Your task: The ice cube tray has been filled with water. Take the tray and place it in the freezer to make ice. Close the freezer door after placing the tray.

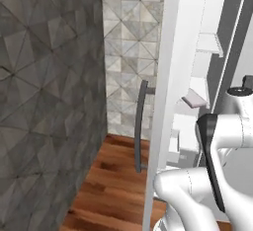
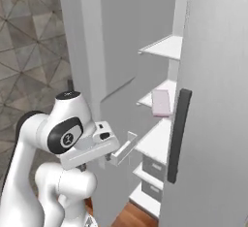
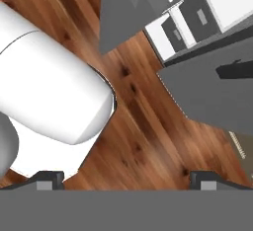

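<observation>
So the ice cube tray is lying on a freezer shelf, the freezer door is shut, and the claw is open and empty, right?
Not quite: the freezer door stands open, as the left base view shows. The ice cube tray does lie on a shelf, and the claw is open and empty.

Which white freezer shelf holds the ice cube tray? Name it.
The second visible shelf from the top: the pale ice cube tray lies on its front edge. The shelf above and the shelf below are bare.

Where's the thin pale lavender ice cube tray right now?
In the right base view the thin pale lavender ice cube tray lies on a white middle shelf inside the open grey freezer, apart from the gripper.
</observation>
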Robot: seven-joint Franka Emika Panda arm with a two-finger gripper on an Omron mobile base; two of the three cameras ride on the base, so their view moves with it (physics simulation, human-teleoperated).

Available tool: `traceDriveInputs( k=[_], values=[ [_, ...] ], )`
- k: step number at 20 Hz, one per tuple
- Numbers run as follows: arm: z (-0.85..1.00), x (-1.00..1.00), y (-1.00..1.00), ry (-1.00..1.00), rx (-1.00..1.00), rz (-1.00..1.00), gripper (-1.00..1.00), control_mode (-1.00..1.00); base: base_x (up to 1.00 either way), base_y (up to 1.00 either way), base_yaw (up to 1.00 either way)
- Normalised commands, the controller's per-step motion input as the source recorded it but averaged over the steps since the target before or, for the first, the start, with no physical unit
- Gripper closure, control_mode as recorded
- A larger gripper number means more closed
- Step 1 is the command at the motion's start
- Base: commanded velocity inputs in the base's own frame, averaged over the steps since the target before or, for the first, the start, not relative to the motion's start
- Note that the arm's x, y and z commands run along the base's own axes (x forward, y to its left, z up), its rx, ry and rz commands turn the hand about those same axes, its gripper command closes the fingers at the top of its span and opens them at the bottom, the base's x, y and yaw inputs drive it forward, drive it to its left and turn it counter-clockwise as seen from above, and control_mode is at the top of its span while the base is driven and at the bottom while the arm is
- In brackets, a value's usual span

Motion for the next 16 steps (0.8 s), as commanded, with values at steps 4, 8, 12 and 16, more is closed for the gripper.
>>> traceDriveInputs(
  k=[4,8,12,16],
  values=[
    [0.00,0.00,0.00,0.00,0.00,0.00,-1.00,1.00,0.00,0.16,-0.41],
    [0.00,0.00,0.00,0.00,0.00,0.00,-1.00,1.00,0.00,0.06,-0.40],
    [0.00,0.00,0.00,0.00,0.00,0.00,-1.00,1.00,0.00,0.23,-0.40],
    [0.00,0.00,0.00,0.00,0.00,0.00,-1.00,1.00,0.00,0.41,-0.38]
  ],
)
